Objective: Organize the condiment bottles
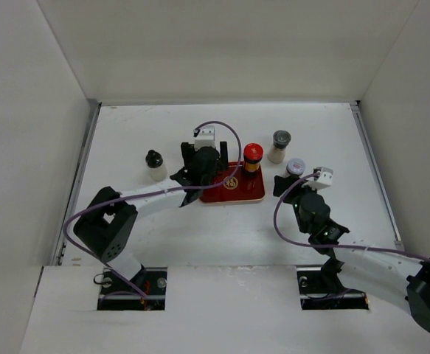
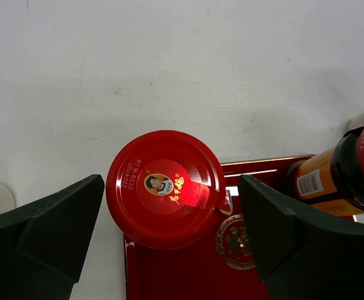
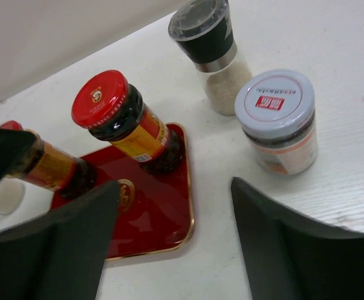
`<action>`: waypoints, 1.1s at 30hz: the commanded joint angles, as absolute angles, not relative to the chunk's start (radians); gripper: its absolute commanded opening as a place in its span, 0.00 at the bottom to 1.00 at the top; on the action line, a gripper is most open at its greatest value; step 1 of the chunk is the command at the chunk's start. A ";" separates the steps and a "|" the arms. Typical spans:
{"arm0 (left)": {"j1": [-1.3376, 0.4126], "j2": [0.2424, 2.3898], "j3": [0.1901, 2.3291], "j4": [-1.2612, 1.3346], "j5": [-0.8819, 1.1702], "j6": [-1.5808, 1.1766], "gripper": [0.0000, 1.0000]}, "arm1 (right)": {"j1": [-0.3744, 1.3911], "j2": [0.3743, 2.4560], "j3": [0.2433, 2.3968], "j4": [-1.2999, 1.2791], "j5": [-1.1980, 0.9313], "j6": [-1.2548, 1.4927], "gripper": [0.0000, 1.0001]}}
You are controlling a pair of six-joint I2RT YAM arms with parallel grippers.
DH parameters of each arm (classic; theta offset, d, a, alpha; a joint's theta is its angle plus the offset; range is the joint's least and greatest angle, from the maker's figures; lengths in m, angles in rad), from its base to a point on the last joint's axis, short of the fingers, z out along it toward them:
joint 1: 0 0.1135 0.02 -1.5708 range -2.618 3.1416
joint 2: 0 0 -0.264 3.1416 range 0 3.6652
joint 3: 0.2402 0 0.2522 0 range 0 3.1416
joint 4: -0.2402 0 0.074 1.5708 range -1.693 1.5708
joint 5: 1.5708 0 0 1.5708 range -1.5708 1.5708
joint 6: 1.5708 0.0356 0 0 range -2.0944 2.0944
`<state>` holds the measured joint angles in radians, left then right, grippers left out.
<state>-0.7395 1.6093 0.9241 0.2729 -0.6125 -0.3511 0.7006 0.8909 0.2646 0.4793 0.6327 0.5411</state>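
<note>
Right gripper (image 3: pixel 175 184), open and empty, faces the grey-lidded jar (image 3: pixel 275 103) at 3 o'clock of the tray (image 3: pixel 163 225). Left gripper (image 2: pixel 170 187), wide open, straddles a red-capped bottle (image 2: pixel 150 187) without touching it. That bottle seems to stand on the tray beside the other red-capped bottle (image 3: pixel 100 99). The jar, the grinder (image 3: pixel 210 44) at 2 and the black-capped bottle (image 1: pixel 155 166) at 9 are still to be placed.

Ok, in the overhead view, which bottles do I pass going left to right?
First the small black-capped pale bottle → red-capped dark brown bottle → dark-capped glass grinder of white grains → short pale-lidded jar.
</note>
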 commanded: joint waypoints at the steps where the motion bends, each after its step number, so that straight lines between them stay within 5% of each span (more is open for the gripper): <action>1: -0.743 1.507 0.891 0.400 -0.600 -0.364 0.92 | 0.708 0.865 0.299 0.512 0.667 0.526 0.64; 6: -0.754 1.390 0.822 0.452 -0.594 -0.367 0.95 | 0.711 0.880 0.350 0.451 0.676 0.522 0.29; 11: -0.749 1.243 0.697 0.517 -0.603 -0.377 0.94 | 0.725 0.919 0.443 0.376 0.712 0.502 0.26; 15: -0.728 1.168 0.582 0.560 -0.598 -0.426 0.93 | 0.722 0.989 0.540 0.345 0.735 0.468 0.37; 26: -0.654 1.063 0.327 0.730 -0.560 -0.523 0.93 | 0.518 1.337 0.889 0.224 0.681 0.342 0.98; 33: -0.637 1.048 0.310 0.738 -0.529 -0.529 0.93 | 0.410 1.549 1.080 0.043 0.534 0.336 1.00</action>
